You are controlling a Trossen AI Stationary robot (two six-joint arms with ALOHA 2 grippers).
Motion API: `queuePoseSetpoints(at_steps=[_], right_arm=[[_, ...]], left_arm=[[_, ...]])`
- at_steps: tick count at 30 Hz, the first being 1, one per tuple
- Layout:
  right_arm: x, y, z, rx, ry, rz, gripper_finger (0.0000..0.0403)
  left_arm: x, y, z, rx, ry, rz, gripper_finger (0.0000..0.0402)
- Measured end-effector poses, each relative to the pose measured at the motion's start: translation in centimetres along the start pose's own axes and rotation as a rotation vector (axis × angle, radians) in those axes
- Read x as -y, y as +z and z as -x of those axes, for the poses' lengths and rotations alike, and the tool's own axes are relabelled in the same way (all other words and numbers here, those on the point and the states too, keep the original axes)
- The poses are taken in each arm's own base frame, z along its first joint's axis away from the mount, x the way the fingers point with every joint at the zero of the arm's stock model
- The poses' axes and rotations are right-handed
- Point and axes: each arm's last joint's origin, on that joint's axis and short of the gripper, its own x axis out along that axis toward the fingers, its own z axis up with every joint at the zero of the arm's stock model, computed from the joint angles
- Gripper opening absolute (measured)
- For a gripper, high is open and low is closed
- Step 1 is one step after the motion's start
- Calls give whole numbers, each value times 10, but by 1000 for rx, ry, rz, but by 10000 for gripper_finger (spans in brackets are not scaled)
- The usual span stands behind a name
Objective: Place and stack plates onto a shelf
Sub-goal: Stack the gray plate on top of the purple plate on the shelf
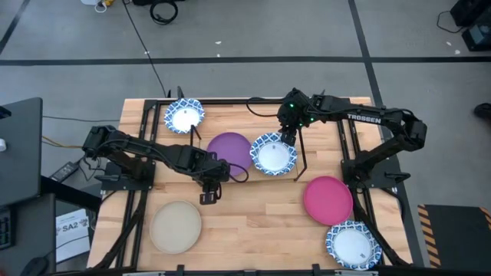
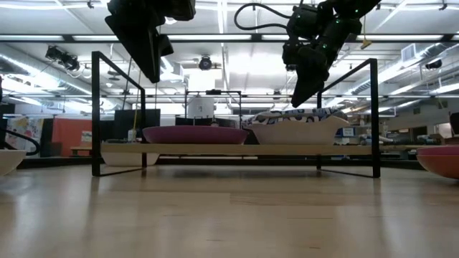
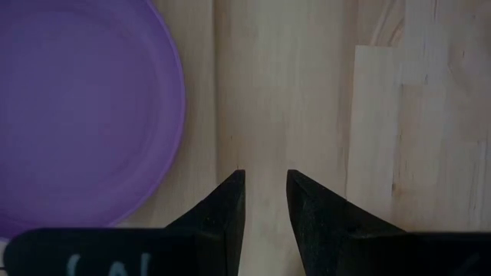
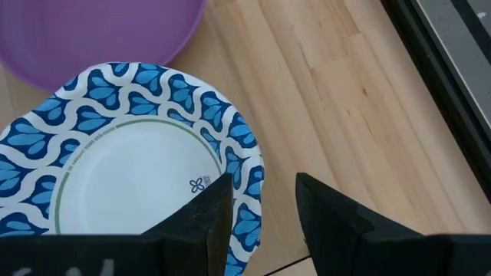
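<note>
A wooden surface point(image 1: 253, 222) seen from above holds a low black-rod shelf point(image 1: 303, 165) across its far half. On the shelf, left to right, sit a purple plate point(image 1: 229, 151) and a blue-patterned plate; another blue-patterned plate point(image 1: 273, 154) lies on the table past the shelf's left end. The left pincer point(image 1: 208, 197) hangs just near the purple plate, narrowly parted, empty. The right pincer point(image 1: 288, 138) hovers at the far right rim of the middle patterned plate, parted, holding nothing. Nearer lie a beige plate point(image 1: 176, 226), a magenta plate point(image 1: 327, 200) and a third patterned plate point(image 1: 353, 244).
</note>
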Motion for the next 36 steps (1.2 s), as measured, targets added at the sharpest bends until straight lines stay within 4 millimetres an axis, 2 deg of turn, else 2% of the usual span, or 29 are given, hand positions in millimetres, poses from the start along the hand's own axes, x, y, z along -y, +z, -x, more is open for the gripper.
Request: queuePoseSetpoints(at_steps=[10, 17, 24, 30, 36], right_arm=[[0, 0, 0, 1, 0, 0, 149], [0, 0, 0, 1, 0, 0, 149], [0, 0, 0, 1, 0, 0, 148], [0, 0, 0, 1, 0, 0, 149], [0, 0, 0, 3, 0, 0, 149]], left_arm=[[24, -6, 2, -3, -30, -88, 102], [50, -15, 4, -2, -63, -293, 102], [72, -26, 7, -18, -140, -421, 102], [82, -35, 6, -56, -166, -463, 102], [83, -52, -10, -120, -156, -492, 102]])
